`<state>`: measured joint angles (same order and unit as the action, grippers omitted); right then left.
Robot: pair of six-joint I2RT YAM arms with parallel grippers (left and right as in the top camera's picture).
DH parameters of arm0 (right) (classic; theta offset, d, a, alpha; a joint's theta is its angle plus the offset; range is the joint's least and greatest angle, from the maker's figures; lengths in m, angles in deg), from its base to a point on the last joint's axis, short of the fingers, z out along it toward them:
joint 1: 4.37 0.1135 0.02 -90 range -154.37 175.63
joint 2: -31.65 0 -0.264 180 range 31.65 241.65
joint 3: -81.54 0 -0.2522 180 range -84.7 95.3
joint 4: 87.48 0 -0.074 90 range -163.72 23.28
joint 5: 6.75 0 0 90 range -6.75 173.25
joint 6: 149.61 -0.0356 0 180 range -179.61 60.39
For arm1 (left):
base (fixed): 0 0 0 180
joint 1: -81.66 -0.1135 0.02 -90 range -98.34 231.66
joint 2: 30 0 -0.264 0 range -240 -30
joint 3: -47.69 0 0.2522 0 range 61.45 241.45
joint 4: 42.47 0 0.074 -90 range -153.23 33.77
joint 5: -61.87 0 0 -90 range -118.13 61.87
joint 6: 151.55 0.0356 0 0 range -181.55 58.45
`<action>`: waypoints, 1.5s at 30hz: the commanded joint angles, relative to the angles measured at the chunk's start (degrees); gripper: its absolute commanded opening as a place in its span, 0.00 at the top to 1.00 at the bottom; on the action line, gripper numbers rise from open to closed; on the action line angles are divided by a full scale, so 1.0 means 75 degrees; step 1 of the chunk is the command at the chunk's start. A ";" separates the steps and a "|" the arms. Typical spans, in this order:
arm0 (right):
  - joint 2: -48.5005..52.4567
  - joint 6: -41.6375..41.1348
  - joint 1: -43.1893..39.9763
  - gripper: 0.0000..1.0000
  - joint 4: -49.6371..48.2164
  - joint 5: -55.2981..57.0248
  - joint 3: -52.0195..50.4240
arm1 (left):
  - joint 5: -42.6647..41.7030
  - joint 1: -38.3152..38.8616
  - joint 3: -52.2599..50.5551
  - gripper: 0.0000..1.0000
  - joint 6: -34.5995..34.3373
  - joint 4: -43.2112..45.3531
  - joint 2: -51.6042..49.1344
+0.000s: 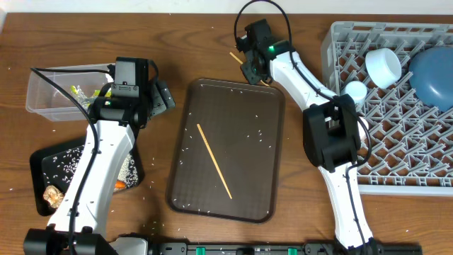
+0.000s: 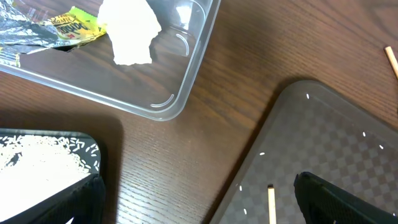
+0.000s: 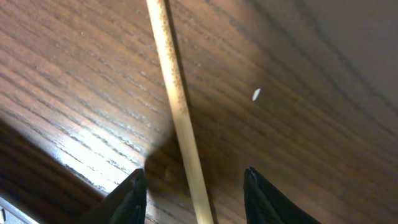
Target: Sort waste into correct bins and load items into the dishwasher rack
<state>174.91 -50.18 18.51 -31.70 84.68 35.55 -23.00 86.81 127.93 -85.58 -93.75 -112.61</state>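
Chopstick on bench, upper centre of overhead frame, between spread right gripper fingers, touching neither, second chopstick on brown tray, left gripper spread wide.

Bright and even from above in the overhead view, sharp throughout, with a dull sheen on the tray. Left of the tray, white curls of glare on the tub corner. Beyond the tray, very close and soft: bright patch on the table, dark shadow beside the chopstick, perhaps slightly blurred.
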 commanded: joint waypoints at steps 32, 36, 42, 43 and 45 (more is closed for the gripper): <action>-0.0315 -0.0790 -0.0315 0.99 0.0341 -0.0055 -0.0015 | 0.0122 0.0000 0.0038 0.02 -0.0041 -0.0029 0.0055; -0.0729 -0.0982 -0.0460 0.99 0.0597 -0.0058 0.0300 | 0.0122 0.0000 0.0038 0.02 -0.0041 -0.0029 0.0055; -0.1603 -0.1218 -0.0694 0.99 0.0959 -0.0052 0.0405 | 0.0122 0.0000 0.0038 0.02 -0.0041 -0.0029 0.0055; -0.1789 -0.1303 -0.0769 0.99 0.1035 -0.0055 0.0405 | 0.0122 0.0000 0.0038 0.02 -0.0038 -0.0029 0.0055; -0.2078 -0.1373 -0.0886 0.99 0.1177 -0.0058 0.0405 | 0.0122 0.0000 0.0038 0.02 -0.0041 -0.0029 0.0055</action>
<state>165.29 -58.01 13.33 -23.63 84.18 36.49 -23.00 86.81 127.93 -85.58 -93.73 -112.61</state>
